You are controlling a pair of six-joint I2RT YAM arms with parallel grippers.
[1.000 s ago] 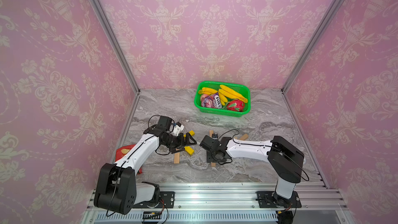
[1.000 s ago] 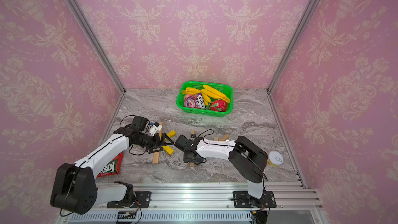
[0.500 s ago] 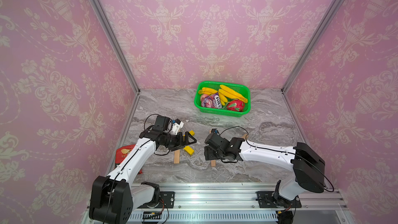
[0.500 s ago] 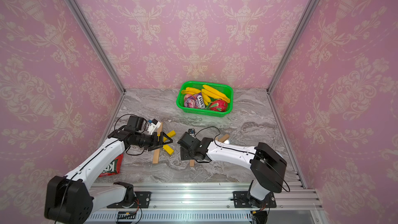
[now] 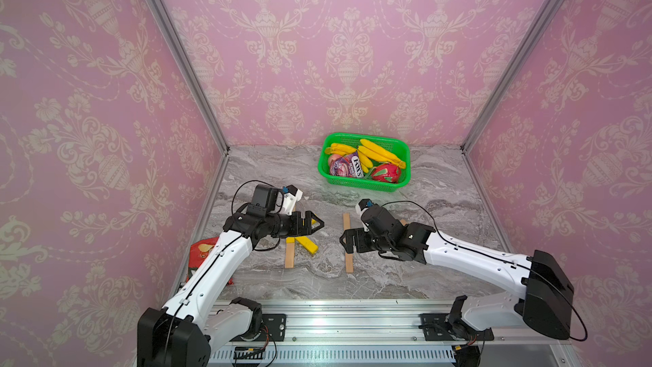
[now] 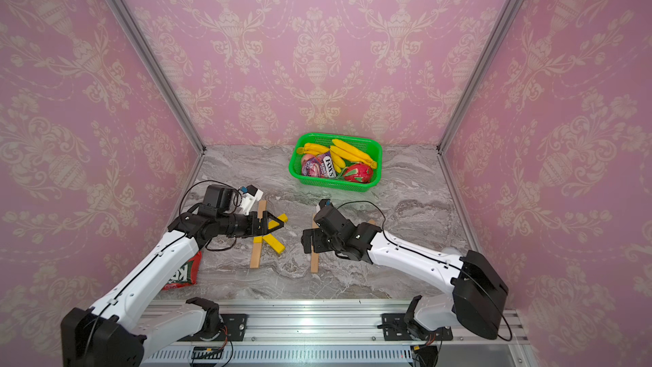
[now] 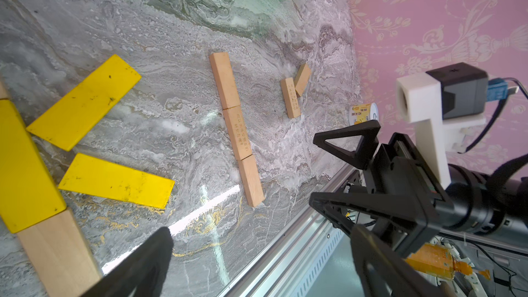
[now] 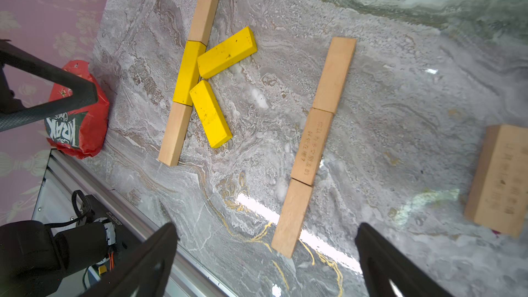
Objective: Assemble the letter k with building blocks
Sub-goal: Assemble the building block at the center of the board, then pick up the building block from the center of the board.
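Observation:
A letter k of yellow and wooden building blocks lies on the marble; it also shows in both top views. Beside it, three wooden blocks form a straight stem. Two loose wooden blocks lie further right, one of them large at the edge of the right wrist view. My right gripper hangs open over the stem's near part, holding nothing. My left gripper stands open above the yellow k.
A green basket of bananas and snacks stands at the back. A red snack bag lies at the front left by the rail. A small can stands near the right wall.
My right gripper's jaws have spread wide over the wooden stem, letting go of it, and that arm's elbow has swung out to the right. The left gripper has risen.

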